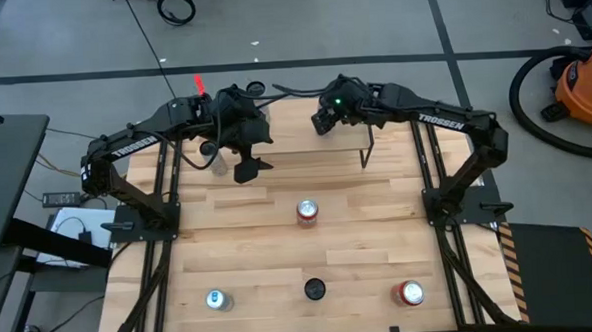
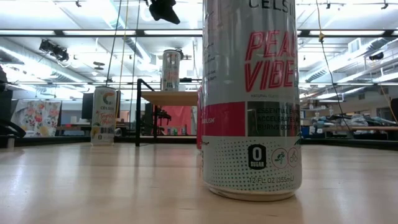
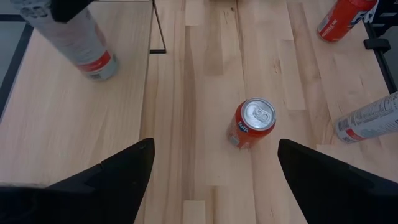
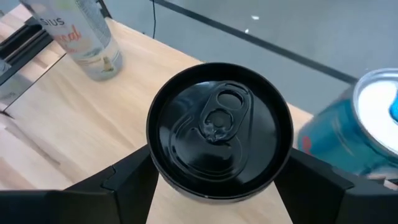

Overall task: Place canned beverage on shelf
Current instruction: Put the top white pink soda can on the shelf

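The shelf (image 2: 177,98), a low wooden board on thin black legs (image 1: 367,148), stands at the table's far middle. A tall silver can with a black lid (image 4: 219,127) stands upright on it and also shows in the left wrist view (image 3: 84,46). My right gripper (image 4: 221,151) is open over this can at the far side (image 1: 321,118), its fingers showing on either side of the lid. In the low view the can is hidden. My left gripper (image 1: 248,166) is open and empty, high over the table left of the shelf (image 3: 214,146).
A blue can (image 4: 364,121) stands close beside the black-lidded can. A silver can (image 1: 219,165) stands on the table left of the shelf. An orange can (image 1: 307,212) stands mid-table. A blue can (image 1: 218,301), a black-lidded can (image 1: 314,288) and a red can (image 1: 410,293) stand near the front edge.
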Tool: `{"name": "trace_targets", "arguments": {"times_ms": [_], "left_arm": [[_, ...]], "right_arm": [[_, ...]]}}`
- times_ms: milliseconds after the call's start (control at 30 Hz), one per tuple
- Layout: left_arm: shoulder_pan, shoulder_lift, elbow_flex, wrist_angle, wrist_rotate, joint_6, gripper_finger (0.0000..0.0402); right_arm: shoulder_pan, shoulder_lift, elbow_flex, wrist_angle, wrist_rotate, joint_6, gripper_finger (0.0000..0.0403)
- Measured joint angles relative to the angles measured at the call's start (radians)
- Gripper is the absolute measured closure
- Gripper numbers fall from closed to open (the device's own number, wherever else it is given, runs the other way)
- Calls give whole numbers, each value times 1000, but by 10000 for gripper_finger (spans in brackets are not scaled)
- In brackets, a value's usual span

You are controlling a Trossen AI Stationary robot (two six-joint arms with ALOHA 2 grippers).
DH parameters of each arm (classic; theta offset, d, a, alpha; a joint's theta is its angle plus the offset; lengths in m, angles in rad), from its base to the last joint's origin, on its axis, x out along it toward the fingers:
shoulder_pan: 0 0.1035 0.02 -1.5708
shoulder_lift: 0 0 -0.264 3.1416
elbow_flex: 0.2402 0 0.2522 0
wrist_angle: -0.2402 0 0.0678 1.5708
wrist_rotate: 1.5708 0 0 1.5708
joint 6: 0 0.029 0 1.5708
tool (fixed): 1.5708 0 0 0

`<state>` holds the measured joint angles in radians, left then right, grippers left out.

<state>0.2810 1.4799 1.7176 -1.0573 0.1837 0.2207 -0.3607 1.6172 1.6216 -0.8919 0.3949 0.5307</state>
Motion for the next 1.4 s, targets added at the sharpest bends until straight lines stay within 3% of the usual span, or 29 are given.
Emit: {"name": "trace_targets", "arguments": {"times_ms": [567,1033,1400], "left_arm": [[0,0,0,10,0,3,49],[0,0,0,15,0,3,49],[0,0,0,14,0,-2,49]], "right_arm": [[26,-32,-8,-26,33,106,106],[66,-30,-10,-38,149,215,106],[65,-30,-10,-7,98,137,105]]}}
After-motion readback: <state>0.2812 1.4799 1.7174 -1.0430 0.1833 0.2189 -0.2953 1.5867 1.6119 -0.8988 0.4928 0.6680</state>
